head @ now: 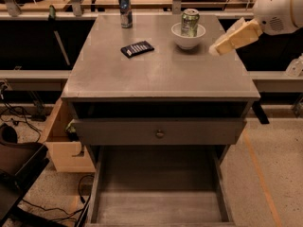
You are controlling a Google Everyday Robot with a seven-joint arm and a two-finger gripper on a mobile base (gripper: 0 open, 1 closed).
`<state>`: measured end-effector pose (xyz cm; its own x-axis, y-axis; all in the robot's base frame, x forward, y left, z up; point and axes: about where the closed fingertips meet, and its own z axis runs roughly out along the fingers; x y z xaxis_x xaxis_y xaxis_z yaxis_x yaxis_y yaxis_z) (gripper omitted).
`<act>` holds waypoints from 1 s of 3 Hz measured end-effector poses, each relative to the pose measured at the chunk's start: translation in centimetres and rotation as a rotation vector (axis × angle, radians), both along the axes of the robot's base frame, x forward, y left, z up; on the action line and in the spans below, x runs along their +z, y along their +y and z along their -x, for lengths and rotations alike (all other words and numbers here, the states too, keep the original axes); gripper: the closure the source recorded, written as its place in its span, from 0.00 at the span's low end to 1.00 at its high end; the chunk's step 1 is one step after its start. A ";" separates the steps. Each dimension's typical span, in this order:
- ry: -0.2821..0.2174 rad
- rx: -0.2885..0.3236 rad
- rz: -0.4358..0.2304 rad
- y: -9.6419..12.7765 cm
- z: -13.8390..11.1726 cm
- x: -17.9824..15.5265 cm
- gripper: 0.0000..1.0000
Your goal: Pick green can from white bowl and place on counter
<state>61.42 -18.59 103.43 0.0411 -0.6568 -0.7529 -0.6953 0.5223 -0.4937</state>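
The counter (pixel 156 74) bears the white bowl (pixel 188 38), a blue can (pixel 125 11) and a dark packet (pixel 137 48), the claw (pixel 218 48) above its right edge.

Matt grey counter (pixel 156 77), glossy white bowl (pixel 188 41), shiny metal green can (pixel 190 22) (silver top), matt cream gripper (pixel 220 47) near bowl

2 cans: 1 green can (pixel 190 22), 1 blue can (pixel 125 4). 1 white bowl (pixel 182 40). 1 flat black pack (pixel 137 48). 1 table (pixel 156 74). 1 tool (pixel 218 48), over table edge nr bowl.
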 end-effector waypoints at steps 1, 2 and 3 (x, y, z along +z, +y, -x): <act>-0.013 -0.001 -0.060 0.7 -1.4 -0.2 0.00; -0.039 -0.015 -0.182 2.1 -5.5 -0.7 0.00; -0.062 -0.033 -0.277 2.9 -9.4 -1.2 0.00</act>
<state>70.86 -15.69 102.23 0.0748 -0.4279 -0.9007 -0.6482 0.6656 -0.3700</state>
